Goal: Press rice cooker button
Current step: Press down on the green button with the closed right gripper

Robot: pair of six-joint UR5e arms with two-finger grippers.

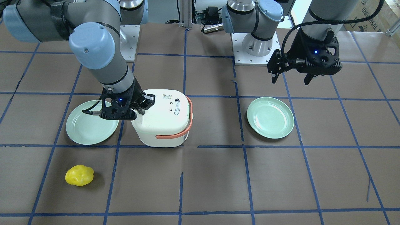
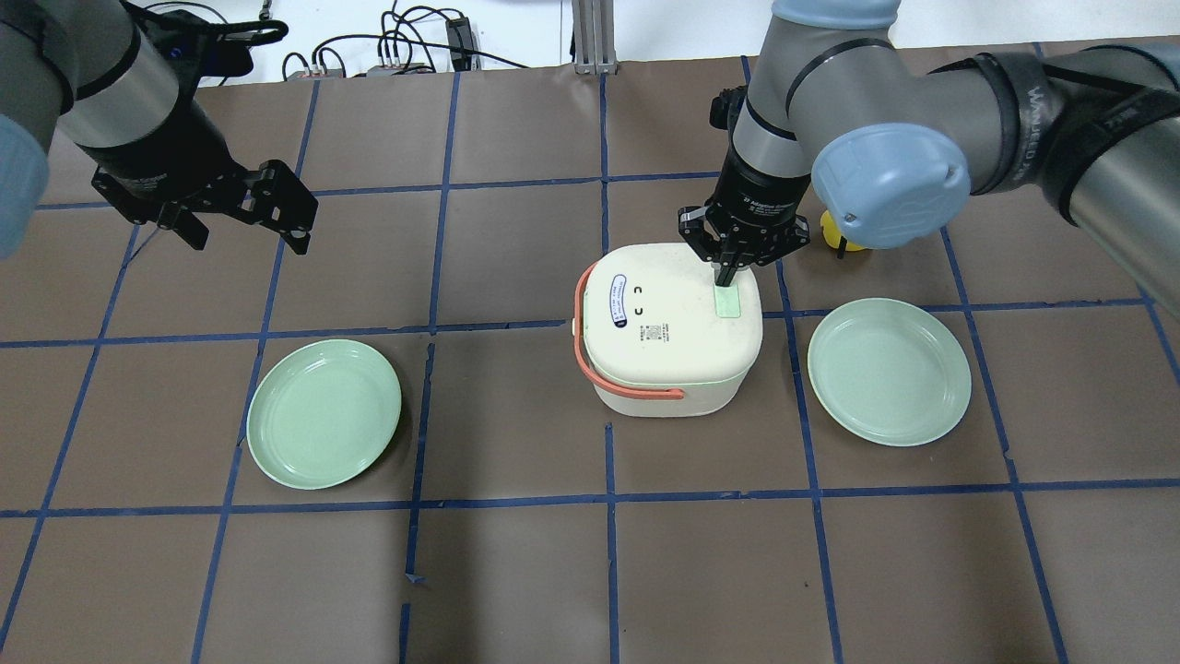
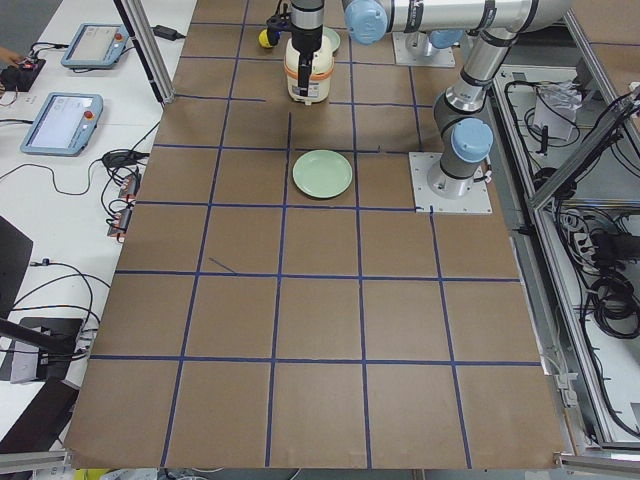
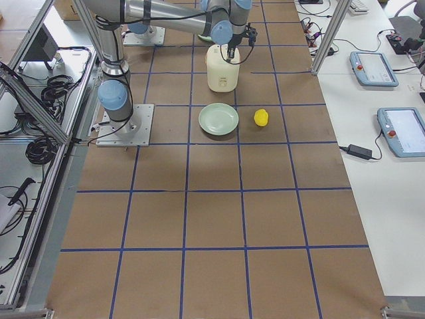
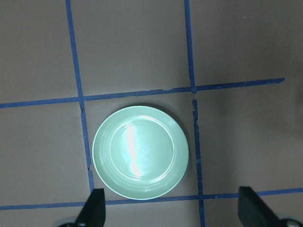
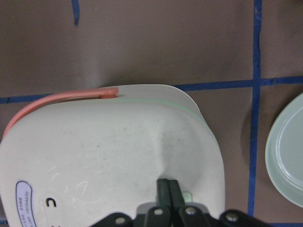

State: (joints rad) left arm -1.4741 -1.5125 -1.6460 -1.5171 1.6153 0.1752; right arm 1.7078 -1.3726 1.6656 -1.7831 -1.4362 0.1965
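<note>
The white rice cooker [image 2: 668,350] with an orange handle stands mid-table; it also shows in the front view [image 1: 165,125] and the right wrist view [image 6: 109,151]. A pale green button [image 2: 728,302] sits on its lid at the edge away from the handle. My right gripper [image 2: 726,275] is shut, fingers together and pointing straight down, with the tips on the button. In the right wrist view the shut fingers [image 6: 168,189] touch the lid at the button [image 6: 189,195]. My left gripper [image 2: 249,240] is open and empty, hanging high over the table's left side.
One green plate [image 2: 323,426] lies left of the cooker, below my left gripper [image 5: 173,208]. Another green plate [image 2: 890,371] lies right of the cooker. A yellow lemon-like fruit [image 1: 79,175] lies beyond the right plate. Blue tape lines grid the brown table.
</note>
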